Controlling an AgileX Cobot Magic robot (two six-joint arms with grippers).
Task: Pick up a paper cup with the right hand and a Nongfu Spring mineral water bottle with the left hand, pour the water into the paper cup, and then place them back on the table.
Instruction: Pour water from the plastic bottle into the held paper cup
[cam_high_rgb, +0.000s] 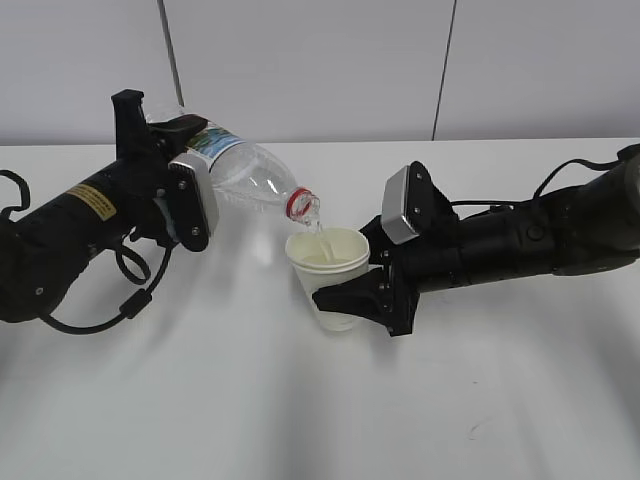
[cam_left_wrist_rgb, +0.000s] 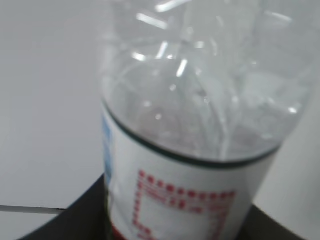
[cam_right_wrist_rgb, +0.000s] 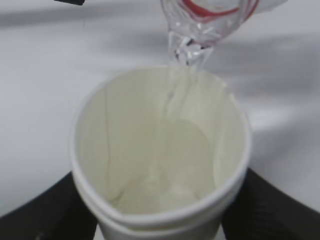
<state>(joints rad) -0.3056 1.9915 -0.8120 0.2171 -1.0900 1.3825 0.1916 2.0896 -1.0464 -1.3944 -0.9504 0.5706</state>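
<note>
**Water pouring from a tilted bottle into a held paper cup**

On the left, the left hand (cam_high_rgb: 185, 150) is a black gripper whose jaws are clamped around the labelled body of the Nongfu Spring mineral water bottle (cam_high_rgb: 245, 175). The bottle lies tilted between those jaws, its base towards the arm and its red-ringed neck pointing down to the right. From the open mouth, beyond the jaws, a thin stream of water (cam_high_rgb: 322, 232) falls into the paper cup (cam_high_rgb: 328, 265).

On the right, the right hand (cam_high_rgb: 352, 285) has its jaws closed on the cup's sides, holding it upright under the bottle's mouth. The right wrist view shows water pooled in the cup's bottom, between the two dark fingers (cam_right_wrist_rgb: 47, 210). Below both lies the white table (cam_high_rgb: 300, 400).
</note>
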